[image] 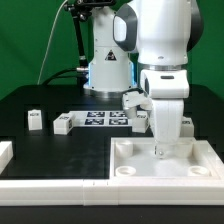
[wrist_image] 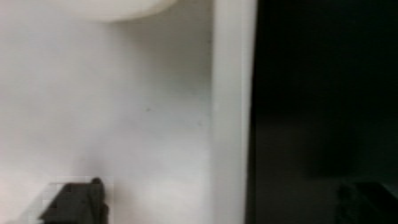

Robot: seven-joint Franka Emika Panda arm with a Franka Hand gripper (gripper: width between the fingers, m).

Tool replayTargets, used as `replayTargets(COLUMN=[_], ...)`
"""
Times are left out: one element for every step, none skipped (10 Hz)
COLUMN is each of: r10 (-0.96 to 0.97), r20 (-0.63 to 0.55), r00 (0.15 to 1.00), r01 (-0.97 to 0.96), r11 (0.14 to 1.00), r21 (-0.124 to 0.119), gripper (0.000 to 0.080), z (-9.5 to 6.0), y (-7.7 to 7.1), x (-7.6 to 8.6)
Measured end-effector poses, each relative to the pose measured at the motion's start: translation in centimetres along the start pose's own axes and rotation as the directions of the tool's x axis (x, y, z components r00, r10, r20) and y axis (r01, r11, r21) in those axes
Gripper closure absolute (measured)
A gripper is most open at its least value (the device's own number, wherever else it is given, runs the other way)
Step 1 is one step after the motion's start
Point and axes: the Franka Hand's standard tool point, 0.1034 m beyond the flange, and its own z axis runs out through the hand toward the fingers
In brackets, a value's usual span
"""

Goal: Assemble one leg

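White stubby plastic leg [image: 62, 124] sits loose on the black tabletop [image: 30, 100], midway between back and front edges. Fingers [wrist_image: 71, 200] look spread, straddling the big white square tray piece [image: 165, 170]; we'd centre them before squeezing.

The tabletop [image: 60, 150] is black. The large square piece [image: 150, 182] is plain white. One leg [image: 35, 119] and a second leg [image: 62, 124] are white with black-and-white tags. The marker board [image: 105, 119] shows black-and-white squares. The backdrop [image: 20, 30] is green.
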Motion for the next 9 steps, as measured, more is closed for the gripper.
replayTargets(r10=[0.000, 0.020, 0.047, 0.075, 0.089, 0.100, 0.127, 0.128, 0.147], r20=[0.000, 0.001, 0.001, 0.003, 0.005, 0.006, 0.006, 0.006, 0.005], r00=[1.000, 1.000, 0.999, 0.997, 0.996, 0.995, 0.992, 0.992, 0.989], r01=[0.000, -0.020, -0.047, -0.074, -0.089, -0.100, -0.127, -0.128, -0.147], r11=[1.000, 1.000, 0.999, 0.997, 0.996, 0.995, 0.992, 0.992, 0.989], r21=[0.000, -0.002, -0.007, -0.012, -0.018, -0.023, -0.026, -0.023, -0.022], gripper=[0.0150, 0.0150, 0.0150, 0.0150, 0.0150, 0.0150, 0.0150, 0.0150, 0.0150], z=[0.0, -0.2, -0.9, -1.8, -2.7, -3.3, -3.6, -3.4, -3.4], y=[0.0, -0.1, -0.4, -1.0, -1.7, -2.1, -2.2, -2.3, -2.3], x=[0.0, 0.1, 0.4, 0.6, 0.9, 1.0, 1.2, 1.1, 1.1])
